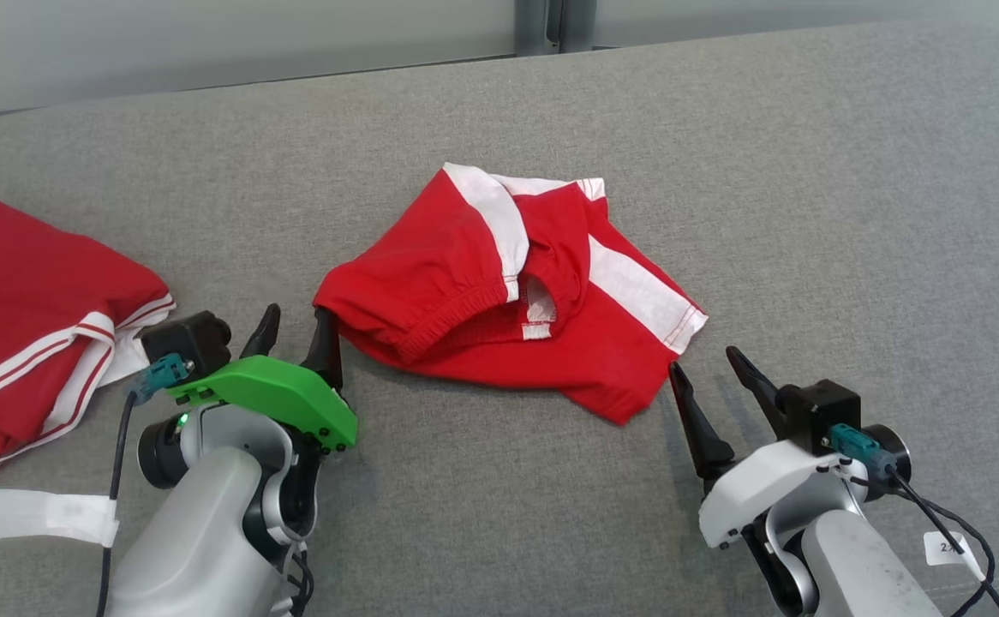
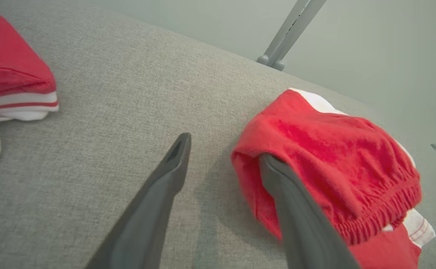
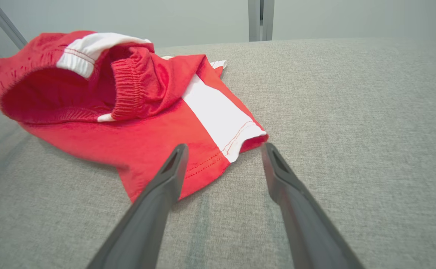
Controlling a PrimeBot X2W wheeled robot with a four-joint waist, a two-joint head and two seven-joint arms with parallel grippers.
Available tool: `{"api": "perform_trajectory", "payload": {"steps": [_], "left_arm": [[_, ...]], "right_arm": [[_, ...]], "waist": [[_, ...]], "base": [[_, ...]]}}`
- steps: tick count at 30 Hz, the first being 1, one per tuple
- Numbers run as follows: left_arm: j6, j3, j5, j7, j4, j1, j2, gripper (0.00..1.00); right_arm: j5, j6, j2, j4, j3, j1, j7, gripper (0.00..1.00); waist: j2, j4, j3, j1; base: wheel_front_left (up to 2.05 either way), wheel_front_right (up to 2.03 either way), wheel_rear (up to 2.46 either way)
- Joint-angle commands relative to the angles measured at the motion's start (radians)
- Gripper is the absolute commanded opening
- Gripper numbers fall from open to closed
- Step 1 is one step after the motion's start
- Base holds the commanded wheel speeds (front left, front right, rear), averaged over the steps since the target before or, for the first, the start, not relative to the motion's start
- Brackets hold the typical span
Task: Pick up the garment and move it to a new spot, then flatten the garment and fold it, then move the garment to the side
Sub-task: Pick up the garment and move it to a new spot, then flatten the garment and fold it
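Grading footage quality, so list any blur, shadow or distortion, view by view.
Head view: soft even light, faint shadows on the cushion by the left gripper and right gripper. Left wrist view: near fingers blurred, red shorts slightly soft. Right wrist view: finger bases blurred, shorts' near hem soft.

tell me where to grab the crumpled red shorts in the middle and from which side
Probably two edges. The red shorts bulge at their left end, where the elastic waistband folds over: come from the left with the left gripper, which is open beside it. The white-striped leg hem pokes out as a corner at the near right: come from there with the open right gripper.
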Motion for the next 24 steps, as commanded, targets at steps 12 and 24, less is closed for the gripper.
{"api": "perform_trajectory", "payload": {"steps": [12, 24], "left_arm": [[0.025, 0.005, 0.051, -0.057, -0.045, 0.042, 0.070, 1.00], [0.047, -0.169, 0.189, 0.056, -0.232, 0.002, 0.088, 1.00]], "right_arm": [[-0.006, 0.000, -0.002, -0.022, -0.020, 0.037, 0.012, 1.00], [0.009, 0.000, -0.002, -0.030, -0.035, 0.041, 0.004, 1.00]], "waist": [[0.0000, 0.011, -0.028, 0.0000], [0.0000, -0.062, -0.010, 0.0000]], "base": [[0.00, 0.00, 0.00], [0.00, 0.00, 0.00]]}}
